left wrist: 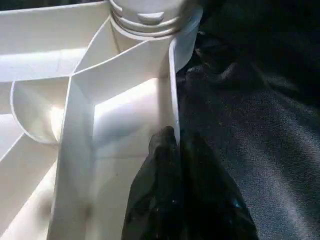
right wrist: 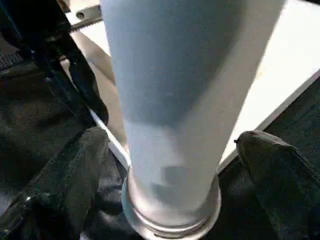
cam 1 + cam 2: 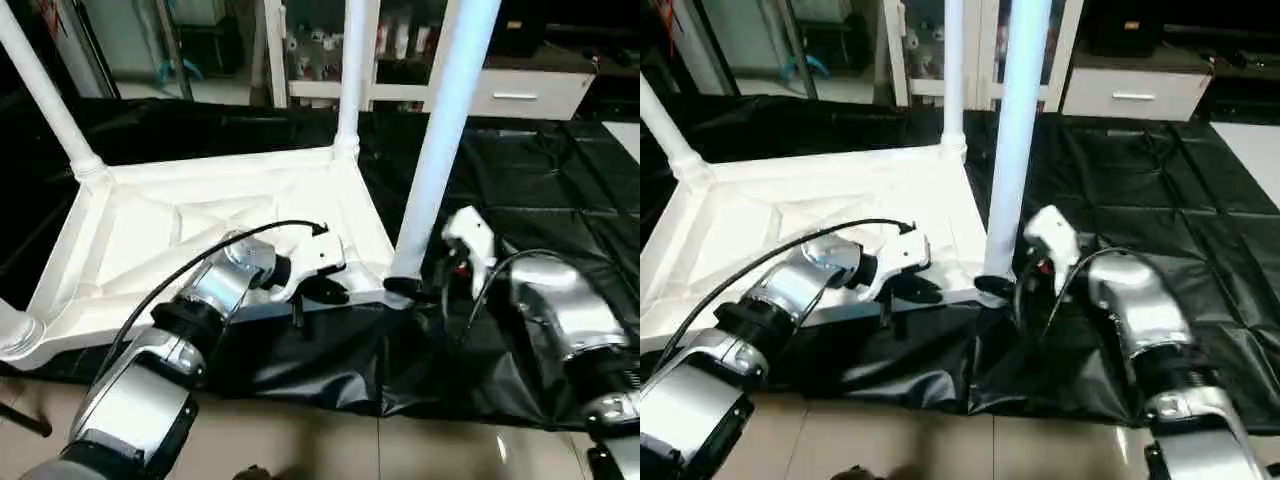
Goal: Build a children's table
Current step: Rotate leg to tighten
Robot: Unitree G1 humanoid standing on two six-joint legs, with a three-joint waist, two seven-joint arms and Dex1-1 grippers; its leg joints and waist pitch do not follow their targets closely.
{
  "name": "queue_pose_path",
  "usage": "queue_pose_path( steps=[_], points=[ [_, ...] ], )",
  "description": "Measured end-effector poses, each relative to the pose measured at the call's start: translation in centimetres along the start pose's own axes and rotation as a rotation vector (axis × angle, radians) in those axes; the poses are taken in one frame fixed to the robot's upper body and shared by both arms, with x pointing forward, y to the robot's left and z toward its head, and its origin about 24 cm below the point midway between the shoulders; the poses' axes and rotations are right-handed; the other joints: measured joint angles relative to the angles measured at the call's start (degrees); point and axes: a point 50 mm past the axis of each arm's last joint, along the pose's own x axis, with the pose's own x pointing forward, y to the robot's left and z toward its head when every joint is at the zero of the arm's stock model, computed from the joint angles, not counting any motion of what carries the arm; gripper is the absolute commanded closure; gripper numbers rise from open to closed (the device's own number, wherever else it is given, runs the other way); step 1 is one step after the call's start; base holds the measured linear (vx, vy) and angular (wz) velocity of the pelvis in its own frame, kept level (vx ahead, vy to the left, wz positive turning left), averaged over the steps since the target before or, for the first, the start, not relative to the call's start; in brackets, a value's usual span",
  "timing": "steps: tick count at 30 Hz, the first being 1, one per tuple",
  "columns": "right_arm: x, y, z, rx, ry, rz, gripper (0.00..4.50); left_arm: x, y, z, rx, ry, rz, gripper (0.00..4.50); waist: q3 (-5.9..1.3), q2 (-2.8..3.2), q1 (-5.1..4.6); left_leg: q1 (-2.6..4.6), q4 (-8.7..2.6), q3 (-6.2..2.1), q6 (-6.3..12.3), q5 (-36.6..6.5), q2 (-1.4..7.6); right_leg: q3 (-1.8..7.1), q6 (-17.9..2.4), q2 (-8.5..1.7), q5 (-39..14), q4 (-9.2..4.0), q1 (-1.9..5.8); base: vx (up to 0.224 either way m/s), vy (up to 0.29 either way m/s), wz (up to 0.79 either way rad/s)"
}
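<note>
The children's table (image 3: 200,230) lies upside down on the black cloth (image 3: 560,190), with its legs pointing up. The left gripper (image 3: 322,290) is closed, and its fingers (image 1: 172,190) pinch the thin near edge wall of the table top, close beside the near right corner socket. In that socket stands one leg (image 3: 445,130). The right gripper (image 2: 170,165) is wide open around the bottom of this leg, one finger (image 2: 75,175) on each side, not touching it.
</note>
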Motion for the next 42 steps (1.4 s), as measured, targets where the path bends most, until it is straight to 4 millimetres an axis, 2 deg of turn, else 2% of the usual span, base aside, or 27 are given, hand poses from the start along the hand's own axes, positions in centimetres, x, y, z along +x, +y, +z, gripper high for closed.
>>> queue_pose_path(
  steps=[5,8,10,11,17,27,34,39,42],
  points=[
    [0.9,0.1,-0.4,-0.008,0.037,0.003,0.52,0.0,-0.2,0.0,0.000,0.002,-0.001,4.50,-0.04,0.08,-0.25,0.01,0.01,-0.01,0.00,0.00,0.01,-0.02,0.00,0.00,0.00,0.02,0.00,0.000,0.000,0.00],
    [0.9,0.0,-0.4,-0.008,0.040,0.003,0.88,0.0,-0.2,0.0,0.002,0.003,-0.001,4.50,-0.04,0.06,-0.22,0.00,0.00,0.00,0.00,-0.01,0.01,-0.02,0.00,0.00,0.00,0.00,0.00,0.000,0.000,0.00],
    [0.9,0.0,-0.5,-0.019,0.042,0.007,0.97,-0.1,-0.2,0.0,0.003,0.005,0.001,4.50,-0.04,0.06,-0.23,-0.01,0.00,0.00,0.01,-0.01,0.01,-0.03,0.00,0.00,0.00,-0.01,0.00,0.000,0.000,0.00],
    [0.9,0.0,-0.6,-0.021,0.041,0.009,1.22,-0.1,-0.2,0.0,0.003,0.006,0.001,4.50,-0.04,0.06,-0.22,-0.01,0.00,0.00,0.01,-0.01,0.01,-0.03,0.00,0.00,0.00,0.00,0.00,0.000,0.000,0.00],
    [1.2,0.2,-0.7,-0.021,0.028,0.033,1.76,-0.2,-0.3,-0.1,0.003,0.011,0.005,4.50,-0.04,0.02,-0.40,0.01,0.01,0.00,0.01,-0.01,0.02,-0.04,0.00,0.00,0.00,0.01,-0.01,0.000,0.000,0.00],
    [1.9,0.3,-1.0,0.031,-0.011,0.028,1.89,-0.4,-0.5,-0.3,-0.014,0.020,0.016,4.50,-0.13,0.03,-0.70,0.13,-0.01,0.02,0.00,-0.01,0.05,0.00,0.00,0.06,0.00,0.07,0.03,0.000,0.000,0.00],
    [3.5,0.5,-2.1,0.179,-0.130,-0.233,1.91,0.7,0.2,0.0,-0.072,0.010,0.149,4.50,-0.16,0.03,-2.10,0.29,-0.02,-0.16,-0.01,0.00,-0.01,0.09,-0.21,0.05,0.15,-0.01,0.21,0.000,0.000,0.00],
    [5.2,0.9,-2.6,0.275,-0.197,-0.557,1.91,3.0,0.7,1.3,-0.115,-0.009,0.277,4.50,-0.23,0.15,-2.50,0.26,-0.04,-0.23,-0.02,0.00,-0.07,0.14,0.05,0.04,0.00,-0.14,0.23,0.000,0.000,0.00],
    [6.1,1.0,-2.4,0.297,-0.202,-0.726,1.92,4.2,0.7,2.1,-0.126,-0.017,0.334,4.50,-0.42,0.49,-2.68,0.25,-0.11,-0.23,-0.02,0.00,-0.13,0.16,0.09,0.02,-0.02,-0.25,0.24,0.000,0.000,0.00]
  ],
)
